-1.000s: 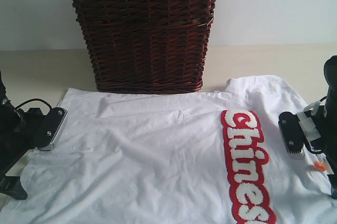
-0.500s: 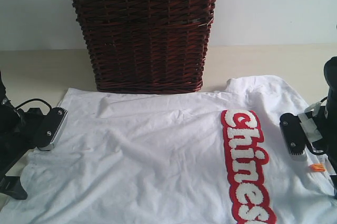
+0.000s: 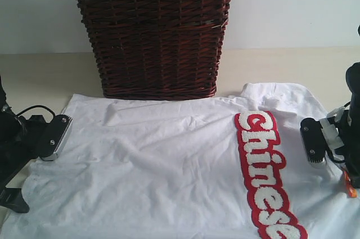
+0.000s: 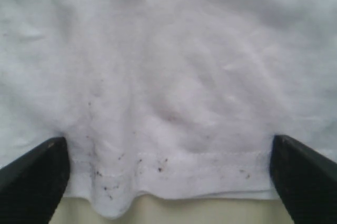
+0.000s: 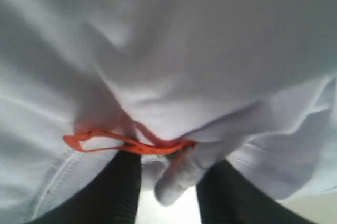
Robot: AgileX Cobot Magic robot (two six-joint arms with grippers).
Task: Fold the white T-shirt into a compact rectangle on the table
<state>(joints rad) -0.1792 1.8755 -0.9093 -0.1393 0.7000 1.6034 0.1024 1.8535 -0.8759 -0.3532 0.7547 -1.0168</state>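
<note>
Two grippers are sitting at opposite edges of the tee (image 3: 169, 160), which is lying spread on the table (image 3: 45, 81), lettering side up, filling the near side. I'm seeing the left gripper (image 4: 168, 182) standing wide open, fingers (image 4: 31, 179) straddling the hem (image 4: 200, 162). The right gripper (image 5: 171, 184) is pinching a bunched fold of tee beside the orange tag (image 5: 126, 144). Red-outlined lettering (image 3: 264, 171) is running near-to-far just inboard of it. The basket (image 3: 152, 31) is standing behind, meeting or just clearing the tee's far edge; I can't tell which.
</note>
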